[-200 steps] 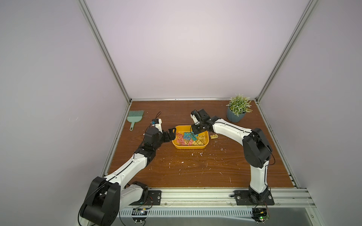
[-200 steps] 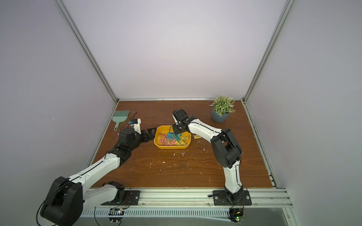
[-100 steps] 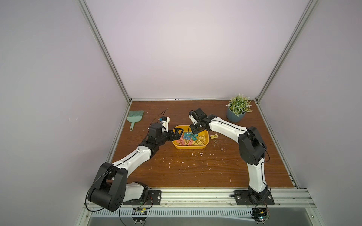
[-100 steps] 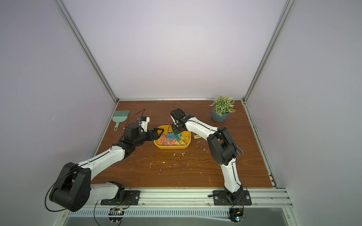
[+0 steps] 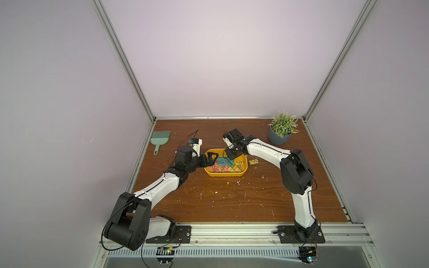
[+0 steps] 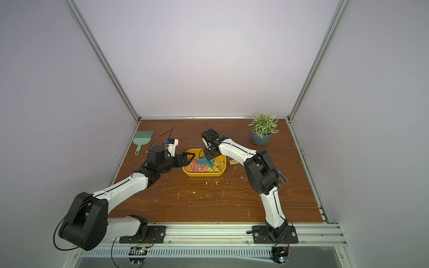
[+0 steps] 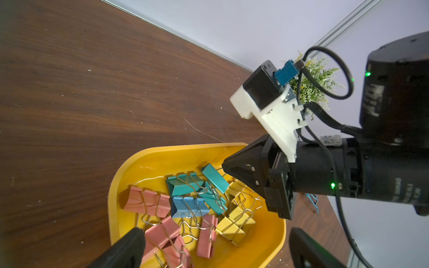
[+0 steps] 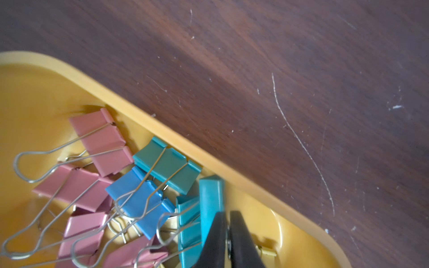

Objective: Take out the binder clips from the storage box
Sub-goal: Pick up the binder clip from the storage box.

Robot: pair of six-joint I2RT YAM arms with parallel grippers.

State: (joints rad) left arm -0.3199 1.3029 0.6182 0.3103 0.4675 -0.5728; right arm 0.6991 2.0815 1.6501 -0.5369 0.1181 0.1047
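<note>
On the wooden table (image 5: 232,201) the storage box (image 5: 224,174) lies long axis left-to-right

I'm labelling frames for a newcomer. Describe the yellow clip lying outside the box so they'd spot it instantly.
On the wooden table, find the yellow storage box near the middle. Beside its end facing the potted plant lies a yellow binder clip, alone on wood, unlike the coloured clips heaped inside the box.

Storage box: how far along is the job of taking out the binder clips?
Done: one yellow clip lies on the table beside the storage box. In hand: the right gripper is shut inside the box beside a teal clip, grip unclear; the left gripper hangs open over it. Left: the pile of binder clips inside.
</note>
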